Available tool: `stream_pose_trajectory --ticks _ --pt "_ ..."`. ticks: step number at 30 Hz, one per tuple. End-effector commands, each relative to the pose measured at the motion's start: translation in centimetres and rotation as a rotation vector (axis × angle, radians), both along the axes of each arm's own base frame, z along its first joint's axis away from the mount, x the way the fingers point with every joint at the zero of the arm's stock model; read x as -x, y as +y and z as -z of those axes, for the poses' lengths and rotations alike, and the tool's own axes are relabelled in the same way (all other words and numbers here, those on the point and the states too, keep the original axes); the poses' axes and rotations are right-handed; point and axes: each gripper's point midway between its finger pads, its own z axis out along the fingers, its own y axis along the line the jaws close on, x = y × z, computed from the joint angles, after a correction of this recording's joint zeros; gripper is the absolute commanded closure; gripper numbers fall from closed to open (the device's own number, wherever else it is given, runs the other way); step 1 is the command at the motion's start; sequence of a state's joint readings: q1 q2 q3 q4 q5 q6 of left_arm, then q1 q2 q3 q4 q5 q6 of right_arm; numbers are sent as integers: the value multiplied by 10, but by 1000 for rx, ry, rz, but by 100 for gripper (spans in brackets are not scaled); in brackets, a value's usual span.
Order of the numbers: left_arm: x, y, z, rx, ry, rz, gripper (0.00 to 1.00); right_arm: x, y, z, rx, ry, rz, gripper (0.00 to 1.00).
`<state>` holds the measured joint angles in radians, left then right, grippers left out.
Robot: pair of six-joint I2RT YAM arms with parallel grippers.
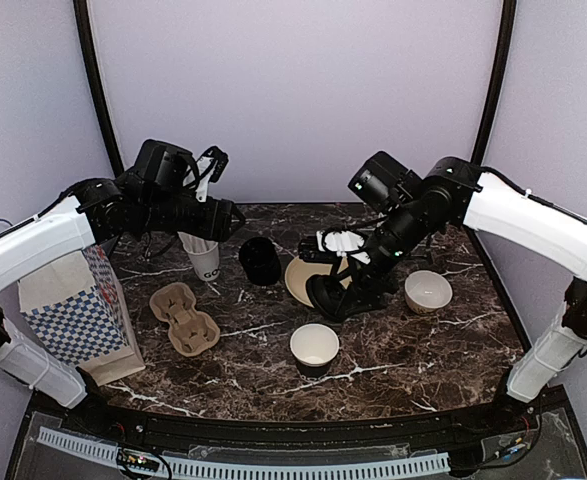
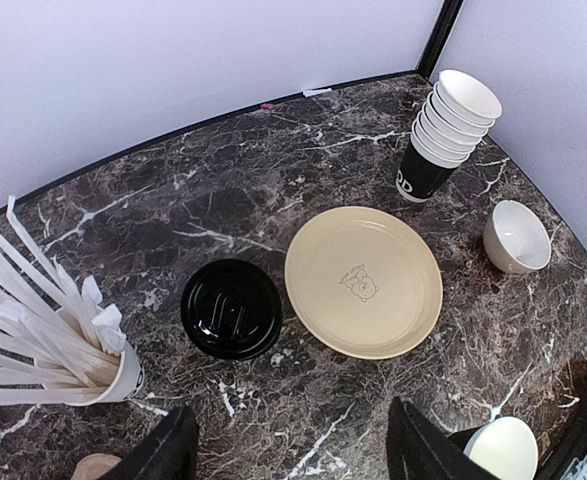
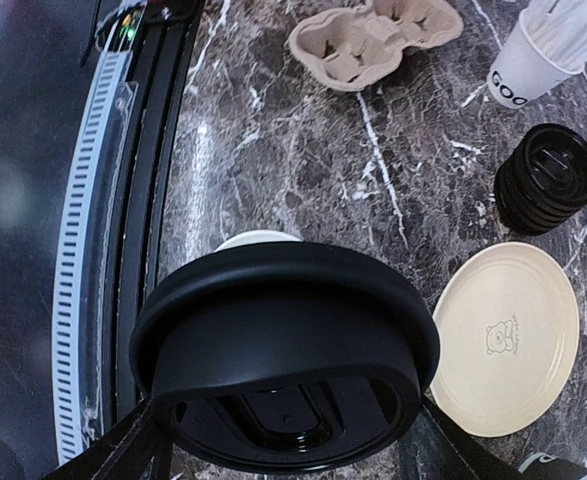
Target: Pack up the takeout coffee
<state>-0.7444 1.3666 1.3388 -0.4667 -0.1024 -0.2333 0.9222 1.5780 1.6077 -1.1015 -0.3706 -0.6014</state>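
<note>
Lid (image 3: 283,330): black and round, filling the right wrist view, tilted with its top face to the camera.
Right gripper (image 3: 288,410): jaws clamped on the lid, one finger at each side of its rim.
Cup (image 1: 314,347): open and white inside, upright on the table (image 1: 423,360) at the front middle. Its rim shows just past the lid's edge in the right wrist view. In the top view the lid hangs raised just behind it, not on it.
Plate (image 1: 295,280): tan and flat, behind the cup, partly under the right gripper.
Lid stack (image 1: 260,260): black, just left of the plate.
Cup stack (image 2: 443,130): nested black cups with white insides, behind the plate on its right.
Bowl (image 1: 428,291): white, right of the plate and apart from it.
Left gripper (image 2: 293,415): jaws apart with nothing between them, held high over the back left of the table.
Straw cup (image 1: 203,258): white, full of straws, left of the lid stack.
Carrier (image 1: 183,317): brown pulp, lying in front of the straw cup.
Bag (image 1: 73,310): blue-checked, standing at the left edge just beside the carrier.
</note>
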Motion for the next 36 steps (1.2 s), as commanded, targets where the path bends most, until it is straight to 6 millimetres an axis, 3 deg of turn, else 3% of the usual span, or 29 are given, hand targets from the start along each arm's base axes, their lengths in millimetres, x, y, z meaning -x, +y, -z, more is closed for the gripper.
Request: stream_pose_trajectory --ticks 1,8,19,36 --pt "0 13 -15 45 -33 -60 33 9 -6 22 129 -37 -56 24" --pt "1 12 -18 73 -35 -60 33 19 7 51 245 -40 -114 25" --pt "6 14 -13 80 -37 -51 33 15 20 81 333 -31 -107 25" --pt "6 11 -4 74 -32 -36 33 21 26 92 376 -25 -125 22"
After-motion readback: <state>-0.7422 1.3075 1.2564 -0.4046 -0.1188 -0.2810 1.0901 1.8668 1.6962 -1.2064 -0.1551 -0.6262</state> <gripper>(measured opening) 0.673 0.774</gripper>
